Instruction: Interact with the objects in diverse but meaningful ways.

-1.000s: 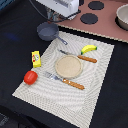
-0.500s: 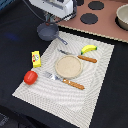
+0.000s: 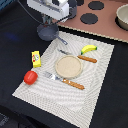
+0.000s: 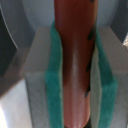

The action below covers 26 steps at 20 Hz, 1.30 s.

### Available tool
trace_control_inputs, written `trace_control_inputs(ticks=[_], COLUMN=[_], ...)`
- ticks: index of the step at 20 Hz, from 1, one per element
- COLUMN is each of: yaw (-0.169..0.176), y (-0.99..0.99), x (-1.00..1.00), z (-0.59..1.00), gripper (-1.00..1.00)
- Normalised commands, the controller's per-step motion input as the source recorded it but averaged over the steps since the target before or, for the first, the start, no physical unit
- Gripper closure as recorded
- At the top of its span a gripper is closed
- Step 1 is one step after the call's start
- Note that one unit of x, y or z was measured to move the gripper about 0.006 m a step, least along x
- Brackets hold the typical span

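Observation:
In the wrist view my gripper (image 4: pixel 75 70) is shut on the brown sausage (image 4: pixel 74 45), which stands lengthwise between the green pads (image 4: pixel 54 75). In the exterior view the gripper (image 3: pixel 48 23) hangs just above the small grey pan (image 3: pixel 48 33) at the mat's far corner, on the exterior view's left. The yellow banana (image 3: pixel 89 49) lies on the mat's far side. Along the mat's edge on the exterior view's left sit the yellow block (image 3: pixel 36 58) and the red tomato (image 3: pixel 30 77).
A tan round plate (image 3: pixel 69 66) sits mid-mat with a wooden-handled knife (image 3: pixel 81 57) behind it and a fork (image 3: pixel 64 80) in front. A toy stove with dark burners (image 3: pixel 90 18) and a bowl (image 3: pixel 122 16) stand at the back.

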Motion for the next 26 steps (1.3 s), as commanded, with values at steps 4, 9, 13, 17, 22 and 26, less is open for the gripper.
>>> trace_control_inputs(ticks=[4,9,13,17,22,26], yaw=[0.000,0.000,0.000,0.001,0.012,0.031], y=[-0.13,-0.14,-0.13,-0.05,0.00,0.01], x=[-0.19,-0.21,-0.24,-0.26,-0.31,-0.31], z=[-0.24,-0.29,-0.30,-0.23,-0.19,-0.08], gripper=[1.00,1.00,1.00,1.00,-1.00,-1.00])
